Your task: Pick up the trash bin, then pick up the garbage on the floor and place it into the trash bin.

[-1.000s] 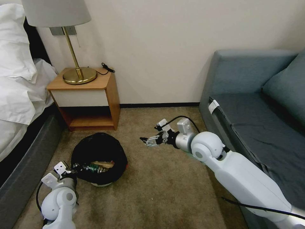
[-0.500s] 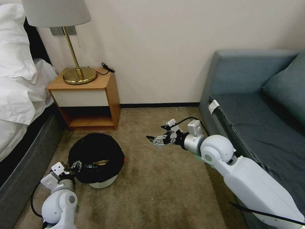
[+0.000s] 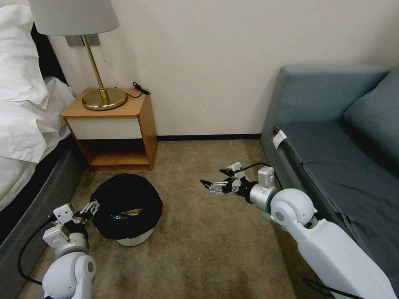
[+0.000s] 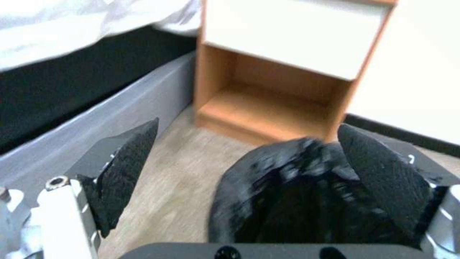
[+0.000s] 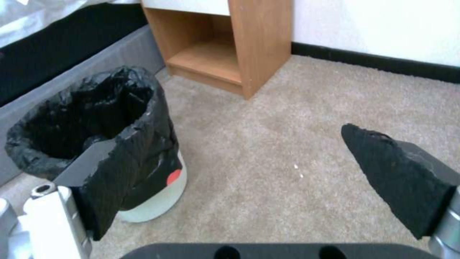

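The trash bin [image 3: 132,238] stands upright on the carpet, a white tub whose black bag [image 3: 124,195] folds over the rim. Garbage [image 3: 129,213] lies inside it, tan and gold pieces just under the rim. My left gripper [image 3: 92,206] is open right beside the bin's left rim, holding nothing. In the left wrist view the left gripper [image 4: 248,126] has its fingers spread, with the bag [image 4: 287,201] just ahead. My right gripper [image 3: 214,177] hovers open and empty over the carpet to the right of the bin. The right wrist view shows the right gripper [image 5: 230,135] and the trash bin [image 5: 158,201].
A wooden nightstand [image 3: 120,124] with a brass lamp [image 3: 99,97] stands behind the bin. The bed [image 3: 25,124] runs along the left, a grey sofa [image 3: 332,141] along the right. Open carpet [image 3: 199,245] lies between them.
The bin went from tilted in my left gripper to standing upright on the carpet. My left gripper let go and rose. My right arm pulled back to the right.
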Controlling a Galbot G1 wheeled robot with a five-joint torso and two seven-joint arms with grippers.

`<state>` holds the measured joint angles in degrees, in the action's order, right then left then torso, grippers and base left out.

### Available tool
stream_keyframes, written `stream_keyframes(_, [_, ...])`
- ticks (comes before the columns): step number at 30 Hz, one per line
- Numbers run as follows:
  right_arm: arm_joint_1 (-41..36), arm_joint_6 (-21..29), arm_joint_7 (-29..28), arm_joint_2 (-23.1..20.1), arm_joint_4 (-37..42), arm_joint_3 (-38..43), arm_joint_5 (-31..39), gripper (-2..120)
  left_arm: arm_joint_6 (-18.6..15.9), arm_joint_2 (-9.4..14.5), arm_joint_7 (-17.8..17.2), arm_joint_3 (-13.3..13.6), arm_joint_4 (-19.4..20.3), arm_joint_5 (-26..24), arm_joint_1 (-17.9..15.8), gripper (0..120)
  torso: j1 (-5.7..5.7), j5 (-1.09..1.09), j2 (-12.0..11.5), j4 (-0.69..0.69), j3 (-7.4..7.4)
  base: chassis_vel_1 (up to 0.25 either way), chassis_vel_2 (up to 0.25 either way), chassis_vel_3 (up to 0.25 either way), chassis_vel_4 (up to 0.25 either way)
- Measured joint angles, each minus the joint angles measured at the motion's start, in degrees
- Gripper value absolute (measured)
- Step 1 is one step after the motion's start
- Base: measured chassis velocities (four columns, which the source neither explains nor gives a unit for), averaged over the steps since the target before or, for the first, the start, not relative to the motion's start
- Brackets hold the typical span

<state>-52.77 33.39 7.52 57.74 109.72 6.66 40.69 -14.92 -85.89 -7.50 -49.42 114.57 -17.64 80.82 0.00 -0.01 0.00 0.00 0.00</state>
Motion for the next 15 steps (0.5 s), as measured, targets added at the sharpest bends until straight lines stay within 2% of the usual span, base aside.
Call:
stream_keyframes(1, [0.0, 0.0, 0.0, 0.0, 0.0, 0.0, 0.0, 100, 0.0, 0.0, 0.0, 0.0, 0.0, 0.0, 0.0, 100, 0.0, 0.0, 0.0, 0.0, 0.0, 0.0, 0.0, 0.0, 0.0])
stream_keyframes(4, [-0.6, -0.5, 0.0, 1.7, -1.3, 0.8, -0.9, 100, 1.9, 1.5, 4.4, 0.5, 0.3, 1.2, -0.2, 100, 0.0, 0.0, 0.0, 0.0, 0.0, 0.0, 0.0, 0.0, 0.0])
stream_keyframes(7, [-0.9, -0.8, 0.0, 2.9, -1.9, 1.3, -1.1, 100, 3.0, 2.4, 6.5, 0.8, 0.3, 2.3, -0.3, 100, 0.0, 0.0, 0.0, 0.0, 0.0, 0.0, 0.0, 0.0, 0.0])
stream_keyframes(10, [-1.8, -1.3, -0.1, 6.0, -3.1, 3.0, -1.6, 100, 5.2, 4.4, 10.2, 1.5, -0.1, 4.2, -0.9, 100, 0.0, -0.01, 0.0, 0.0, 0.0, 0.0, 0.0, 0.0, 0.0])
stream_keyframes(15, [-2.5, -2.6, 0.0, 8.6, -4.6, 4.6, -2.3, 100, 6.2, 5.8, 12.0, 2.2, 0.0, 4.6, -1.4, 100, 0.0, 0.0, 0.0, 0.0, 0.0, 0.0, 0.0, 0.0, 0.0])
